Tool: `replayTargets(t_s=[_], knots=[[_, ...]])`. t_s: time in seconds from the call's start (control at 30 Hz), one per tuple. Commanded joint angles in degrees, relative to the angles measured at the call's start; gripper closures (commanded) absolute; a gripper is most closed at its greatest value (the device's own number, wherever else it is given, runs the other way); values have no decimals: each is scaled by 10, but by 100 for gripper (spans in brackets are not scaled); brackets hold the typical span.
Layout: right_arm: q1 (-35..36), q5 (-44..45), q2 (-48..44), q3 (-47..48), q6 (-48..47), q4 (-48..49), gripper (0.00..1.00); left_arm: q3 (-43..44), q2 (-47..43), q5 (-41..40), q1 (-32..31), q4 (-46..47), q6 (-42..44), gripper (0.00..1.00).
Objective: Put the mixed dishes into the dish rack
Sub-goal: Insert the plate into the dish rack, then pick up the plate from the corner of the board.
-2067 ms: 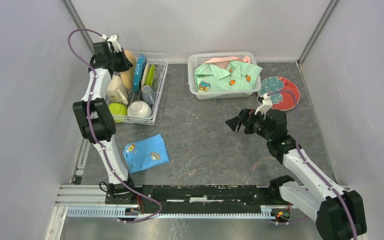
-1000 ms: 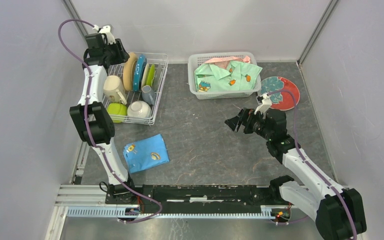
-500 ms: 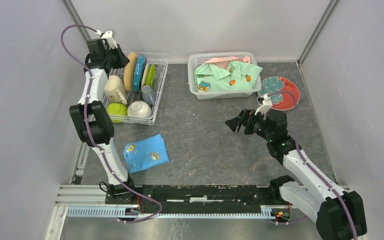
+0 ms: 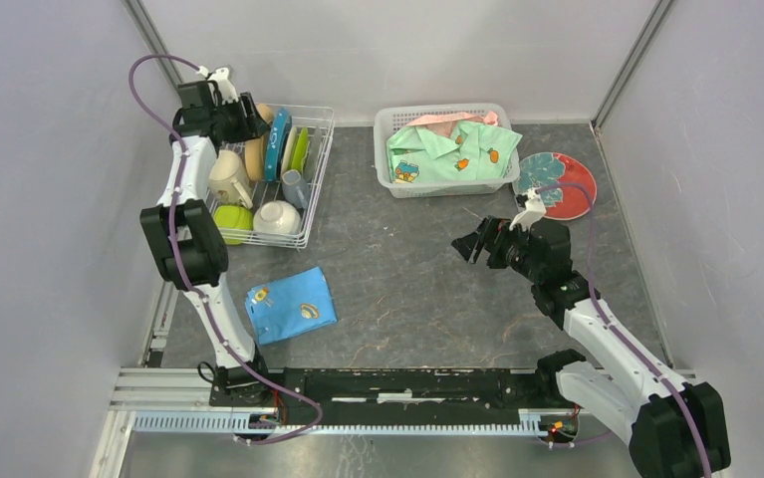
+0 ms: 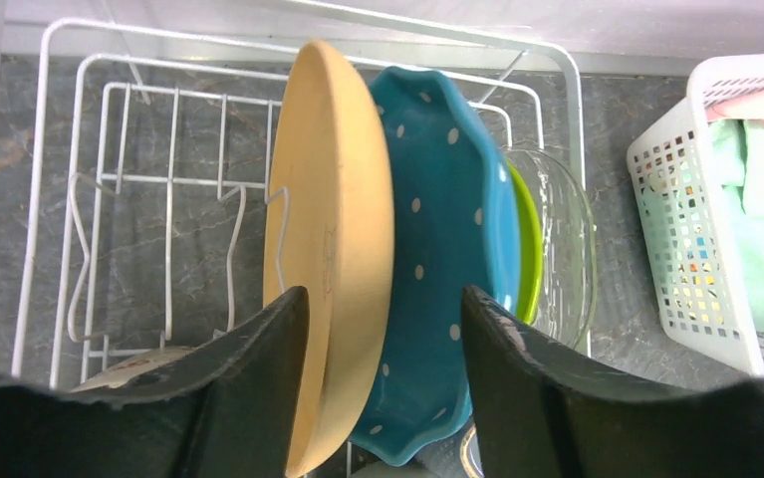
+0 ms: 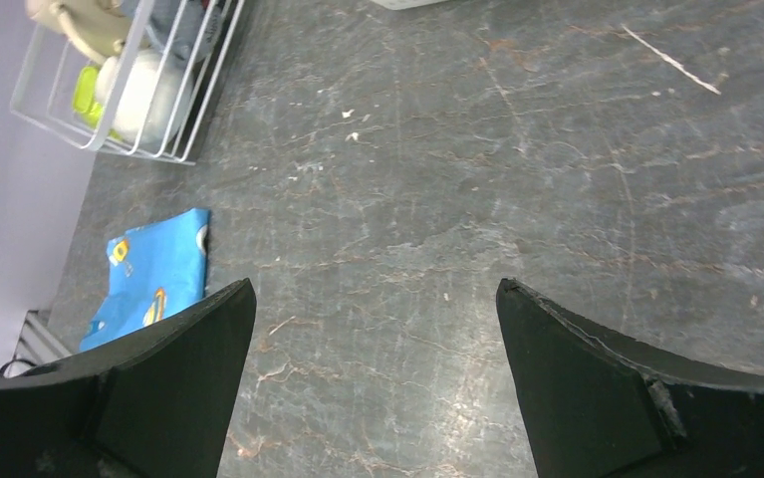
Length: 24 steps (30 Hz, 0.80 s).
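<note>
The dish rack [image 4: 319,149] stands at the back left. On edge in it are a tan plate [image 5: 333,229], a blue dotted plate [image 5: 447,249], a lime-green plate [image 5: 525,249] and a clear glass dish [image 5: 565,239]. Its near half holds a beige mug [image 4: 226,179], a lime bowl [image 4: 234,219], a white bowl [image 4: 276,217] and a grey cup [image 4: 294,186]. My left gripper [image 5: 382,299] hangs open over the rack's far end, its fingers either side of the tan and blue plates' rims. A red leaf-patterned plate [image 4: 557,184] lies flat on the table at the right. My right gripper [image 4: 469,244] hovers open and empty over bare table.
A white latticed basket [image 4: 447,119] of green clothing sits at the back centre. A folded blue cloth [image 4: 291,304] lies on the table near the rack's front corner. Grey walls close in the left, right and back sides.
The tan plate, tilted in my left gripper two seconds ago, now stands upright in the rack. The left gripper pulled back left, then came right over the plates. The right arm barely moved.
</note>
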Motion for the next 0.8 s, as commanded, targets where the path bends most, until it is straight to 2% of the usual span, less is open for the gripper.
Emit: replayTargets(t_s=[0.0, 0.03, 0.07, 0.1, 0.33, 0.43, 0.5, 0.63, 0.7, 0.77], knots=[[3, 69, -8, 22, 16, -30, 2, 53, -26, 23, -2, -13, -20, 31], [3, 82, -8, 21, 18, -28, 2, 62, -31, 26, -2, -18, -21, 24], [3, 101, -7, 20, 26, -22, 2, 66, -36, 29, -2, -23, -23, 8], [4, 117, -4, 20, 33, -10, 2, 67, -44, 32, -3, -27, -24, 1], [0, 246, 65, 94, 23, 6, 2, 10, -130, 36, -2, -42, -19, 0], [-13, 285, 97, 104, 26, 31, 2, -39, -183, 44, -4, -38, -56, 0], [-37, 286, 119, 102, 32, 53, 2, -96, -229, 60, -11, -22, -68, 0], [-111, 229, 156, 69, 36, 153, 4, -228, -347, 45, -31, 21, -74, 0], [-147, 230, 172, 68, 43, 169, 6, -316, -414, 39, -60, 68, -85, 0], [-176, 236, 190, 74, 50, 169, 8, -364, -472, 25, -107, 101, -82, 0]])
